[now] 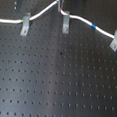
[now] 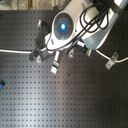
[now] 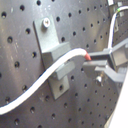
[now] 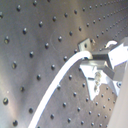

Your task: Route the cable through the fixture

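The cable (image 3: 50, 75) looks light and floppy (already lying in the clip (image 3: 54, 55)), so I'd keep my gripper (image 3: 97, 62), pinching it at three o'clock, close beside.

Wide bare stretch of perforated table (image 1: 57, 84) in the first exterior view's lower part, open to any approach. Crowded along the first exterior view's top: upright fixture (image 1: 66, 22) between two slanted clips (image 1: 25, 23) (image 1: 116, 38), with the cable (image 1: 45, 12) strung across all three. Blocked from above in the second exterior view by the arm (image 2: 67, 27) over the clips' middle.
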